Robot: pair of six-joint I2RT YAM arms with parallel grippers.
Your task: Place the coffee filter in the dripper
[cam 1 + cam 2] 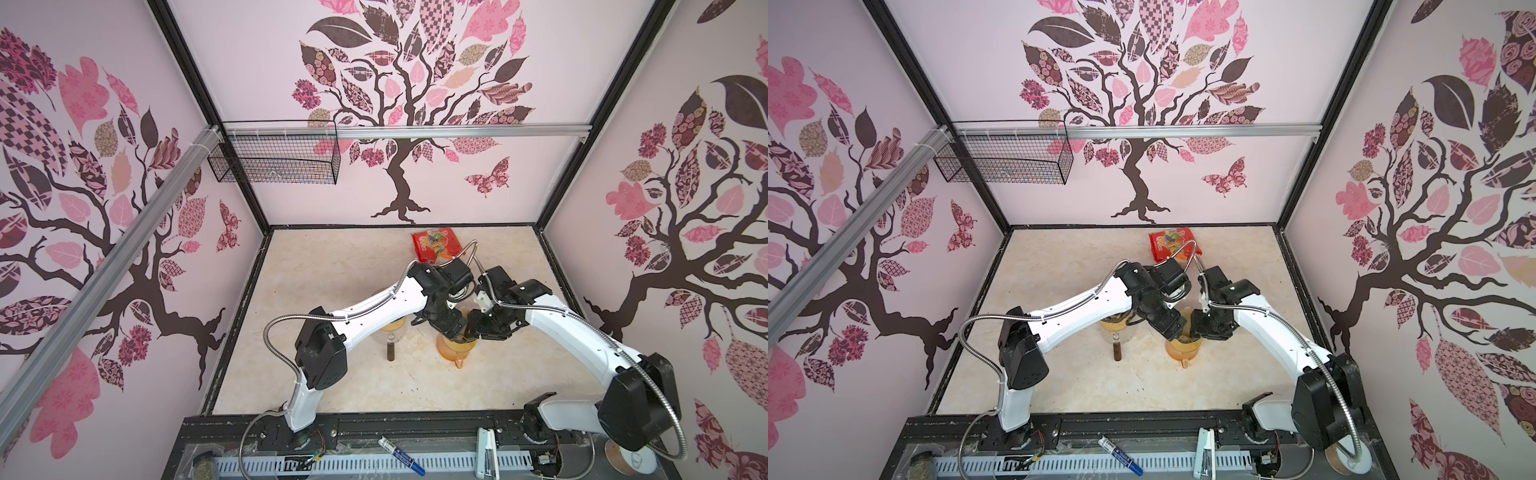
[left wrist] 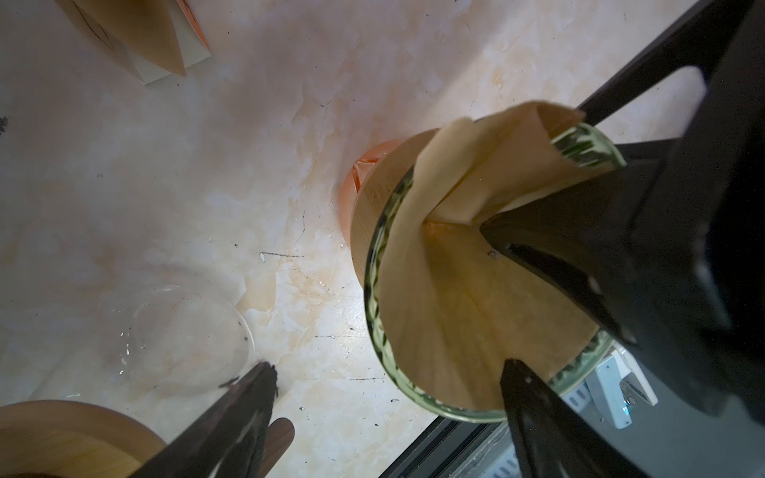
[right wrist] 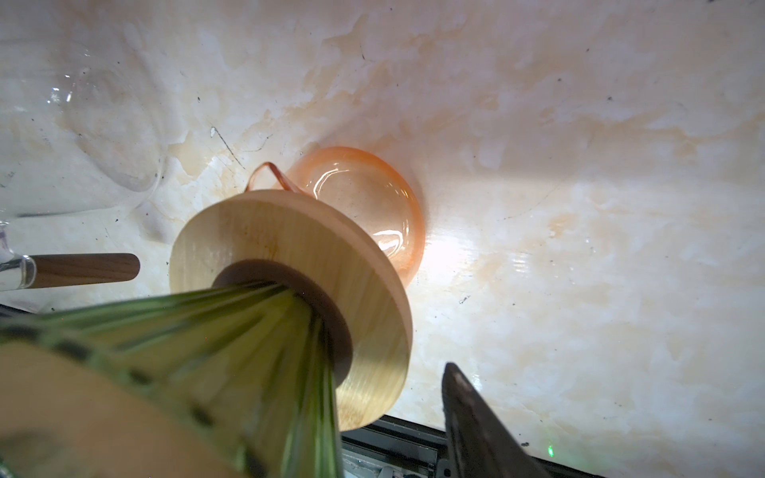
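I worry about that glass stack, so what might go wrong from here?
The filter has one flap folded inward, so it may crease instead of lining the dripper. The right pincer has a finger inside the cone; withdrawing might drag the paper out. The dripper sits atop an orange glass carafe, so a sideways nudge might topple it.

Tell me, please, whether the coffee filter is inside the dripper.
In. The coffee filter lines the green glass dripper, though one flap folds inward near the rim.
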